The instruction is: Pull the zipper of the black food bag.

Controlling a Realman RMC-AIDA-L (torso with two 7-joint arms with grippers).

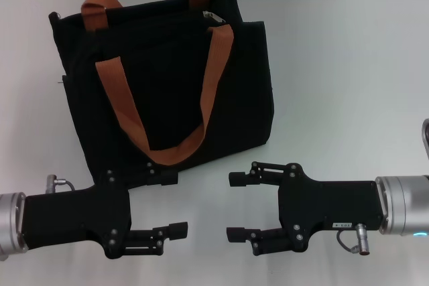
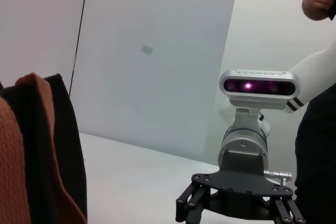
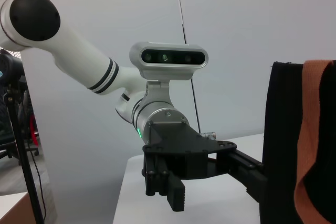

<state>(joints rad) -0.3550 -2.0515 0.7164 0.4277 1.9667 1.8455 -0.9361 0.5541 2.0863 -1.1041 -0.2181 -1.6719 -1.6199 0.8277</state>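
The black food bag (image 1: pixel 167 85) lies on the white table with two rust-orange strap handles (image 1: pixel 124 108) draped over its side. A small silvery tab, apparently the zipper (image 1: pixel 209 16), shows at the bag's far top edge beside the right handle. My left gripper (image 1: pixel 175 203) is open in front of the bag's near edge, with its far finger (image 1: pixel 164 177) overlapping the bag's lower corner. My right gripper (image 1: pixel 234 207) is open too, facing the left one across a short gap, clear of the bag. The bag's edge (image 2: pixel 63 156) also shows in the left wrist view.
The white table (image 1: pixel 348 65) stretches to the right of the bag and behind it, ending at a grey wall. In the left wrist view a person's dark-clothed body (image 2: pixel 317 150) stands at the far side, beside the right arm.
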